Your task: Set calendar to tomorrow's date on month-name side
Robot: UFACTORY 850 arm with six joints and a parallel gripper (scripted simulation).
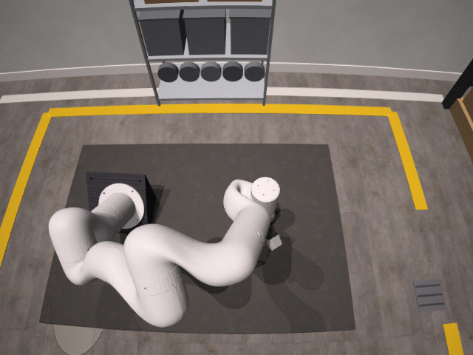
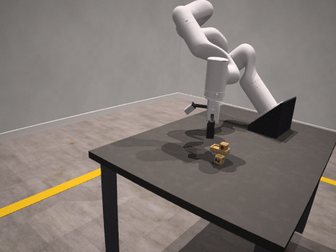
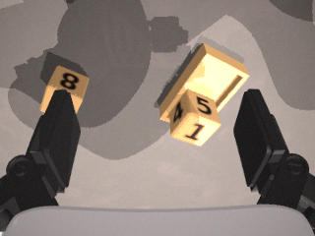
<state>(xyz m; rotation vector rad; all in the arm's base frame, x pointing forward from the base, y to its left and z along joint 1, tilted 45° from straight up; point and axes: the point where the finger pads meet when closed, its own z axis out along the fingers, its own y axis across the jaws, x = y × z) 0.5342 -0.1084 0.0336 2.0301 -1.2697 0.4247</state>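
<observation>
The small wooden tray (image 2: 214,149) (image 3: 226,60) lies on the table, turned at an angle in the wrist view. One wooden cube (image 2: 223,146) (image 3: 195,131) is at one end of the tray, showing 5, 1 and 4 in the wrist view; its 4 is not upright in the exterior view. The other cube (image 2: 218,159) (image 3: 69,81) lies on the table apart from the tray, showing 8 in the wrist view and a tipped 2 in the exterior view. My gripper (image 2: 210,136) (image 3: 157,109) is open and empty, above the table. No month name is readable. The arm hides tray and cubes in the top view.
The dark table (image 1: 198,164) (image 2: 173,179) carries the arm's black angled base (image 1: 93,187) (image 2: 276,124) at one end. A grey box-shaped wrist camera (image 1: 275,242) (image 2: 189,108) sticks out beside the gripper. A shelf rack (image 1: 210,92) stands beyond the table.
</observation>
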